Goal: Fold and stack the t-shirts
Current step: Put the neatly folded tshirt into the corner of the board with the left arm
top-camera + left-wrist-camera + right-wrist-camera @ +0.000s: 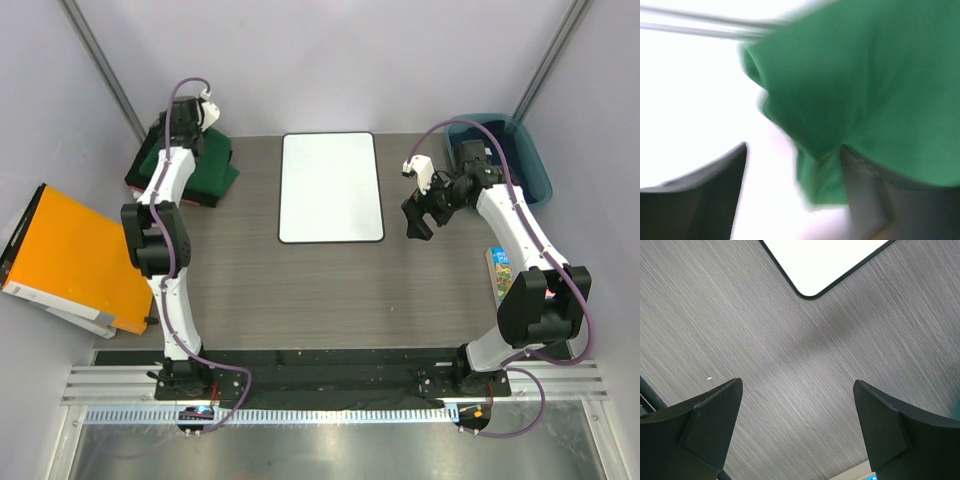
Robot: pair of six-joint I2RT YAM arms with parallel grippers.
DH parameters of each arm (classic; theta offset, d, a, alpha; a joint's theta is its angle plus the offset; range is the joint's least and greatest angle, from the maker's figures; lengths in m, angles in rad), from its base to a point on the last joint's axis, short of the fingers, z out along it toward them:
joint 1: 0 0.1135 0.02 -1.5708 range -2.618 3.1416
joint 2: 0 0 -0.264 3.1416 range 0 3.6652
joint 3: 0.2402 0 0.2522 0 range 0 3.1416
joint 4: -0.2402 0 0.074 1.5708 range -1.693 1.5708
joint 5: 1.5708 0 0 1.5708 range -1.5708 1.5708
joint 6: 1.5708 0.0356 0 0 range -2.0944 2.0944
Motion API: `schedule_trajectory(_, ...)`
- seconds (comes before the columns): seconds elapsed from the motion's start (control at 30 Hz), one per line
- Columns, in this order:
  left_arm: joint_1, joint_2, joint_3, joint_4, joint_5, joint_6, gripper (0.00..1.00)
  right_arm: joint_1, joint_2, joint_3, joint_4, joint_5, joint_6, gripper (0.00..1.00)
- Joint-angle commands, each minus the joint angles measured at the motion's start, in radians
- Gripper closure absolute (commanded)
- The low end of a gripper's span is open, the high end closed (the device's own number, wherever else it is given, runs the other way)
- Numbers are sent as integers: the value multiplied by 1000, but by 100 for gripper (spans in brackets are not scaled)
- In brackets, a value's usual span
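A dark green t-shirt point(212, 170) lies folded at the table's back left corner, on top of a darker pile whose edge point(140, 178) shows beneath it. My left gripper point(186, 124) hangs over the far end of that shirt. In the left wrist view, which is blurred, its fingers stand apart and the green cloth point(865, 85) hangs against the right finger point(865, 190); nothing is pinched between them. My right gripper point(416, 224) hovers open above bare table to the right of the white board, with only tabletop between its fingers point(710, 415).
A white rectangular board point(330, 187) lies at the table's back centre; its corner point(825, 260) shows in the right wrist view. An orange folder point(75, 255) sits off the left edge. A blue bin point(530, 165) stands at back right, with a small colourful card point(499, 270) near the right edge.
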Motion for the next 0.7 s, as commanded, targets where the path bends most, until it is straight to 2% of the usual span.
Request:
schedule_trajectory(0.0,43,65,3,252,-136,115,12,5,-32,7,23,-13,15,2)
schedule_trajectory(0.07,52,94,0,330,-182,173,1,6,-35,4,23,-9,15,2)
schedule_trajectory(0.23,59,113,-35,473,-242,224,0,6,-44,-2,26,-15,22,2)
schedule_trajectory(0.53,51,41,-156,594,-220,227,0,9,-59,-1,25,-10,31,2)
schedule_trajectory(0.6,33,-5,-190,481,-178,126,0,11,-64,2,23,-12,38,0)
schedule_trajectory(0.63,4,-81,-210,412,-140,-12,0,11,-69,4,23,-22,49,0)
schedule_trajectory(0.67,-12,-137,-232,257,-80,-85,0,11,-79,4,23,-29,69,0)
